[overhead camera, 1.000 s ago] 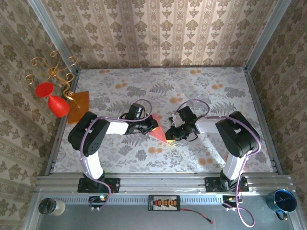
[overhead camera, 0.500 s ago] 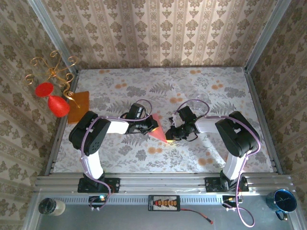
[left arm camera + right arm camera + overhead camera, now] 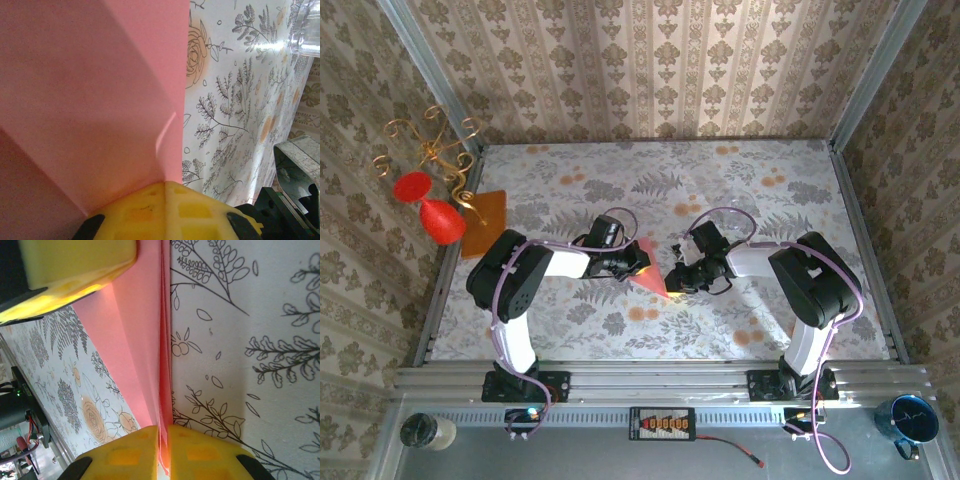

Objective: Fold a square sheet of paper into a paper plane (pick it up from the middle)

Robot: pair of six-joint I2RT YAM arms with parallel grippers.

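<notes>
1. Left edge of the tabletop (image 3: 770, 200): an orange sheet (image 3: 486, 222) lies flat beside a red glass (image 3: 438, 218). It is well apart from the work and plays no part in it.
2. Left claw (image 3: 636, 263): its fingers are pressed together on the paper plane (image 3: 653, 281). In the left wrist view the pink paper (image 3: 100, 100) lies spread under the tips of the closed yellow pads of that claw (image 3: 166, 212), with more than one diagonal crease showing.
3. Paper plane: it is held between the two claws at the middle of the tabletop, slightly toward the near edge. It is folded into several layers. Whether its lower edge touches the tabletop cannot be told.
4. Right claw (image 3: 671, 279): it is pinching the stacked folded edge, with the pink layers (image 3: 142, 340) running down into the narrow gap between its pads (image 3: 163, 452).
5. Step in hand, as judged: a crease is being set or held along the centre fold, with the right claw's pads on either side of it and the closed left claw pressing on the paper from above.
6. Next move, as judged: one claw must keep its hold while the other releases and regrips for the wing fold. Pulling the claws apart risks tearing the paper or opening the layers.
</notes>
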